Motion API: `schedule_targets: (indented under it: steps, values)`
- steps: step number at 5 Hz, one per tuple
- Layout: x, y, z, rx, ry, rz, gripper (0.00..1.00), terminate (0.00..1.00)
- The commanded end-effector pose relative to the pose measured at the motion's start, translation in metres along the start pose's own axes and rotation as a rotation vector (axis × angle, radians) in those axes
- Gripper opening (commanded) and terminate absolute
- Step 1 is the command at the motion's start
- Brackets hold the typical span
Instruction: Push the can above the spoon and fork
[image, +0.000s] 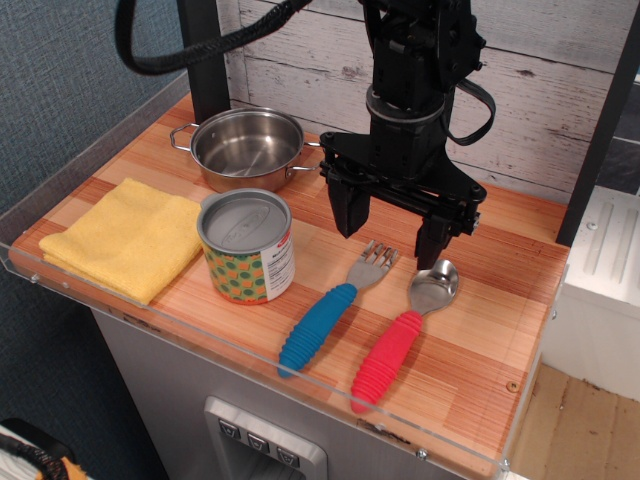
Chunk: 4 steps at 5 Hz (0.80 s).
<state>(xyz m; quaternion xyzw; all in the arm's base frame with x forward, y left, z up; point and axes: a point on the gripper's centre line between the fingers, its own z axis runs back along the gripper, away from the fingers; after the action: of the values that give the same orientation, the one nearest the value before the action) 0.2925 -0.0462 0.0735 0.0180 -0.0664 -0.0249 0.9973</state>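
Lying nearest the front edge, the fork (330, 312) and spoon (402, 337) sit side by side. Left of the fork stands the can (247, 247) — rigid, probably light, smooth-walled and liable to tip, so press low on its side. Behind the cutlery hangs the gripper (392, 225), fingers spread, holding nothing.
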Motion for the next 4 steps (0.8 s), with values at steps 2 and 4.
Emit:
schedule_targets:
  steps: [2,4]
  values:
    - [-0.024,0.015,0.017,0.003,0.009,-0.026,1.0,0.0]
    - [-0.086,0.045,0.026,-0.017,0.17,-0.054,1.0,0.0]
